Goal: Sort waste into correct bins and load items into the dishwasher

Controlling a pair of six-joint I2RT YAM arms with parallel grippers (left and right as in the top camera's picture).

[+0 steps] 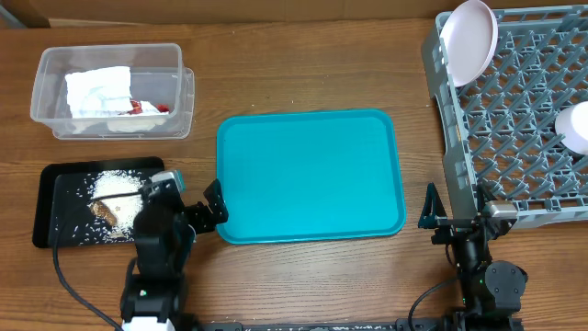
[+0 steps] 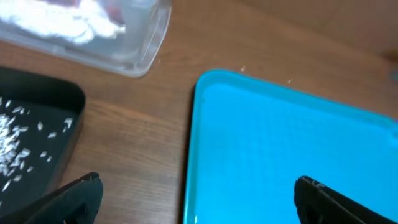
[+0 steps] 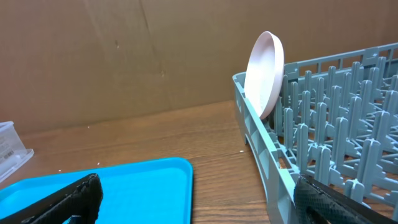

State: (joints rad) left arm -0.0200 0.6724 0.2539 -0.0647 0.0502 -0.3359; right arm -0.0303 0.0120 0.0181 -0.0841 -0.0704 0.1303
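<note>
The clear tub [image 1: 110, 87] at the back left holds the crumpled white napkin [image 1: 99, 92] and the red wrapper [image 1: 147, 108]. The black tray [image 1: 55, 198] holds rice grains [image 1: 115, 181] and a brown scrap [image 1: 106, 213]. The grey dish rack [image 1: 514, 129] holds an upright white plate [image 1: 469, 39] and a white cup [image 1: 577, 127]. My left gripper [image 1: 193, 195] is open and empty between the black tray and the teal tray. My right gripper [image 1: 457, 210] is open and empty beside the rack's front corner. Small bowls and chopsticks are out of view.
The teal tray [image 1: 310, 175] lies bare in the middle; its left edge runs between my left fingers [image 2: 199, 205]. In the right wrist view my fingers [image 3: 199, 205] span the tray corner [image 3: 124, 186] and the rack wall [image 3: 267, 155]; the plate [image 3: 264, 71] stands behind.
</note>
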